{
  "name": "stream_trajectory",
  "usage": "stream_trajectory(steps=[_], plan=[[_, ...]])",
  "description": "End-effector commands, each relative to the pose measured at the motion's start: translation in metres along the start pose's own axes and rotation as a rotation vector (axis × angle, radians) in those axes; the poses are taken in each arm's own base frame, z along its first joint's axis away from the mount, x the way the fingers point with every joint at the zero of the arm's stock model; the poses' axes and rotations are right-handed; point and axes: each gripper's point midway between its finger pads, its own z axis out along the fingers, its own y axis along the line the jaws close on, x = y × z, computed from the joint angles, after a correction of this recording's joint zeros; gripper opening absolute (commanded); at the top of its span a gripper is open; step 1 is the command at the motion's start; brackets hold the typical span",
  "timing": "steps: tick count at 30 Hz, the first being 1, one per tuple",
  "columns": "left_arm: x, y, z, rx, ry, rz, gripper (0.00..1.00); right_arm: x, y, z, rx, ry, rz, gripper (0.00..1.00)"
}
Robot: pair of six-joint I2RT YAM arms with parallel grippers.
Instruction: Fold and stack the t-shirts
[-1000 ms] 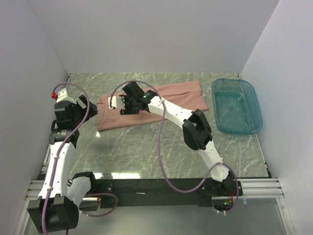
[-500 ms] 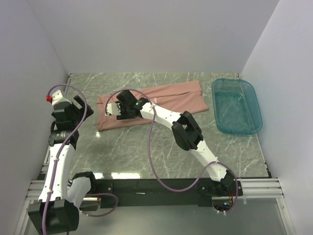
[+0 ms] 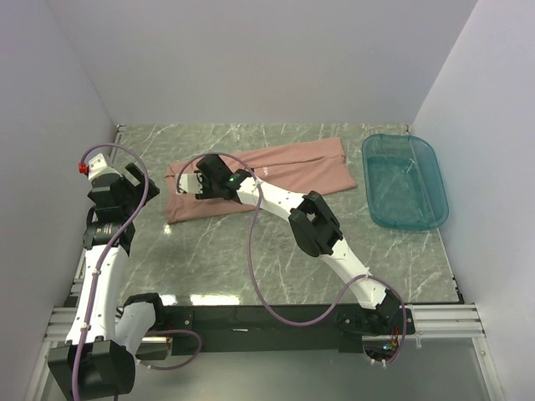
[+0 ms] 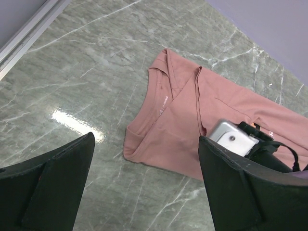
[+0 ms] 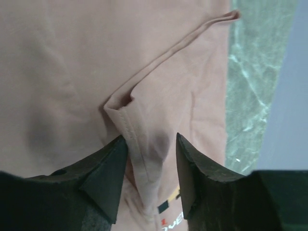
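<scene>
A dusty-pink t-shirt (image 3: 301, 167) lies folded into a long band across the far middle of the marble table (image 3: 242, 251), its right end close beside the teal tub (image 3: 405, 180) at the right edge. The right gripper (image 3: 197, 181) reaches across onto the shirt's left end. The left gripper (image 3: 138, 180) hangs beside that end, off the cloth.

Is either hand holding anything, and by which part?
Left hand: nothing, open. Right hand straddles the t-shirt at a raised hem fold; whether it grips cannot be told.
</scene>
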Motion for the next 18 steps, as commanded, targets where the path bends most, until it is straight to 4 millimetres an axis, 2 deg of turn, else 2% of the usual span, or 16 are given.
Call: stream_trajectory(steps=[1, 7, 11, 14, 15, 16, 18], plan=[[-0.014, -0.007, -0.005, 0.018, -0.040, -0.012, 0.93, -0.019, -0.024, 0.003, 0.104, -0.046, 0.025, 0.51], [-0.014, -0.008, -0.004, 0.026, -0.038, -0.011, 0.93, -0.022, -0.028, 0.005, 0.119, -0.057, 0.050, 0.46], [-0.013, -0.008, -0.004, 0.023, -0.036, -0.011, 0.93, -0.018, -0.019, 0.010, 0.088, -0.052, 0.050, 0.39], [-0.013, -0.008, -0.004, 0.023, -0.036, -0.011, 0.93, -0.018, -0.017, 0.010, 0.072, -0.059, 0.061, 0.27], [-0.013, -0.008, -0.004, 0.024, -0.034, -0.010, 0.93, -0.015, -0.017, 0.011, 0.067, -0.059, 0.065, 0.18], [-0.012, -0.007, -0.003, 0.022, -0.033, -0.011, 0.93, -0.017, -0.018, 0.010, 0.067, -0.065, 0.068, 0.13], [-0.013, -0.008, -0.003, 0.023, -0.036, -0.011, 0.93, -0.018, -0.021, 0.008, 0.071, -0.070, 0.084, 0.05]])
